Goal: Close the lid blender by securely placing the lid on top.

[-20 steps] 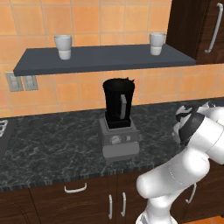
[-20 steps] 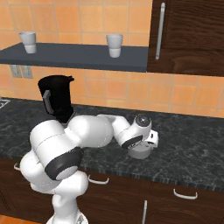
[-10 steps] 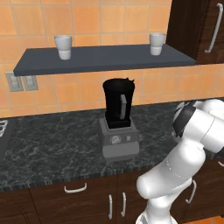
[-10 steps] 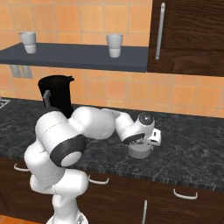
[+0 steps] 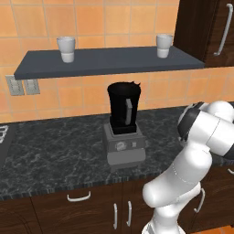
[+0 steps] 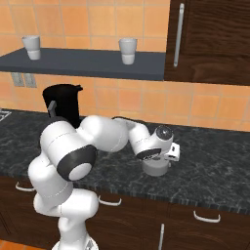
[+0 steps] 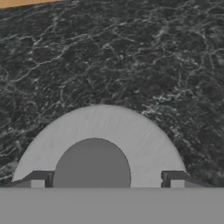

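1. You work on a dark, white-veined stone surface [image 5: 55, 155], flat and glossy, spanning the frame's lower half.
2. The blender [image 5: 124, 123] stands centre frame in the left base view: a tall black tapering jar, top open, on a boxy grey base.
3. The lid [image 7: 98, 144], a pale grey disc with a darker round centre, lies low in the hand view, well right of the blender.
4. Your hand [image 7: 105, 178] is spread wide, fingertips straddling the lid and gripping nothing; lower squarely, close on its darker round centre, and keep it level.
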### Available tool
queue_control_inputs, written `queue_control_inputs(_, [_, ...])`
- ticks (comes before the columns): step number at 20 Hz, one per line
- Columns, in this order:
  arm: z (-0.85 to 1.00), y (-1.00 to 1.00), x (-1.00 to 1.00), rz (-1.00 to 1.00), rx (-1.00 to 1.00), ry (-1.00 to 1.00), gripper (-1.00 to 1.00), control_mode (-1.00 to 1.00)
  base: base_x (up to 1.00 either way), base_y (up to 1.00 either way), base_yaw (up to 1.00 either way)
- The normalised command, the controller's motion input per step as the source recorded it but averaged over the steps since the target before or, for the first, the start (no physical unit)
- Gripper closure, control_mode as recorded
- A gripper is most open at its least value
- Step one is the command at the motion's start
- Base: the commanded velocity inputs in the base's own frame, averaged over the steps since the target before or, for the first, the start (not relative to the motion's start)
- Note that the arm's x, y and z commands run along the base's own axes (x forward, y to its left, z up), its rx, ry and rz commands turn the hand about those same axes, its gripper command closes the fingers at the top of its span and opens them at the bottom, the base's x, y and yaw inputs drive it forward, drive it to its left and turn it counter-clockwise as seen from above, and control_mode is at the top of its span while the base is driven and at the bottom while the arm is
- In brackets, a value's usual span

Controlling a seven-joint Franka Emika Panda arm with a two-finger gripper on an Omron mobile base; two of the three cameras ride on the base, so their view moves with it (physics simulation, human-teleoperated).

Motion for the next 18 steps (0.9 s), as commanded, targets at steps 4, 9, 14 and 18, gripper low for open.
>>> queue_control_inputs(4, [-0.31,0.08,0.00,0.00,0.00,0.00,1.00,-1.00,0.00,0.00,0.00])
queue_control_inputs(9, [-0.33,0.17,-0.03,0.00,-0.01,0.00,1.00,-1.00,0.00,0.00,0.00])
queue_control_inputs(14, [-0.32,0.23,-0.16,0.00,-0.03,0.05,1.00,-1.00,0.00,0.00,0.00])
queue_control_inputs(18, [-0.32,0.21,-0.26,0.00,-0.03,0.07,1.00,-1.00,0.00,0.00,0.00])
